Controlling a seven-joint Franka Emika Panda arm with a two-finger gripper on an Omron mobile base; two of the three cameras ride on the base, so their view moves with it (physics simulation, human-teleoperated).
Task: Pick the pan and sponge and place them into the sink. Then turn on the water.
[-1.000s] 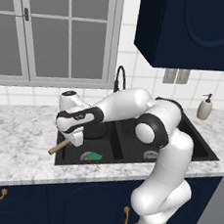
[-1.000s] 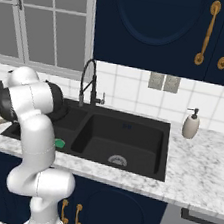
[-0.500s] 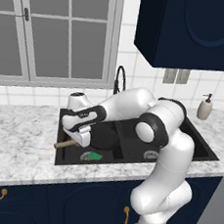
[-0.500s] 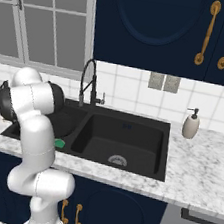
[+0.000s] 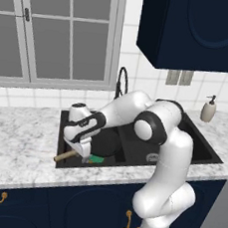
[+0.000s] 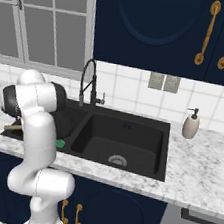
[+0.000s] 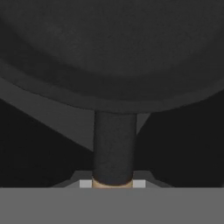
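Left base view: the sink [image 5: 202, 151] runs across the middle of the frame, set in the marble desk [image 5: 17, 145]. The pan [image 5: 105, 142] lies in its left basin, wooden handle sticking out lower left over the rim, with the sponge [image 5: 96, 159] beside it at the basin's front. The gripper [image 5: 80, 150] is at the handle. The hand view adds the pan's dark bowl across the top and its neck running down to the gripper, apparently clamped on the handle. In the right base view, the arm hides most of the pan; a soap bottle [image 6: 190, 124] stands at the right.
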